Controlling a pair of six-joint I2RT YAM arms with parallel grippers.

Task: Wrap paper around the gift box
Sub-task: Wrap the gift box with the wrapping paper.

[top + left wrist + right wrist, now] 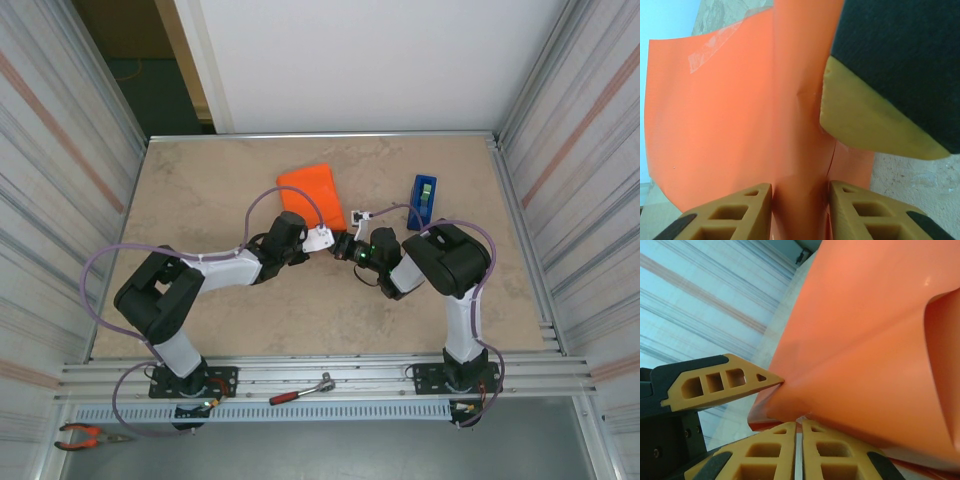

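Paper (312, 195) lies as a flat orange parcel on the table (200, 200), just left of the blue dispenser (423, 200). Left gripper (800, 212) works at the parcel corner nearest the dispenser. Its fingers (730, 217) are clamped on an upright fold of paper that fills the gap between them. Right gripper (800, 440) sits between that fold and the dispenser, jaws all but together, with its fingertips (775, 432) against the paper's underside. Whether they pinch any sheet I cannot tell. Clear tape (710, 47) marks the parcel's side facing the dispenser.
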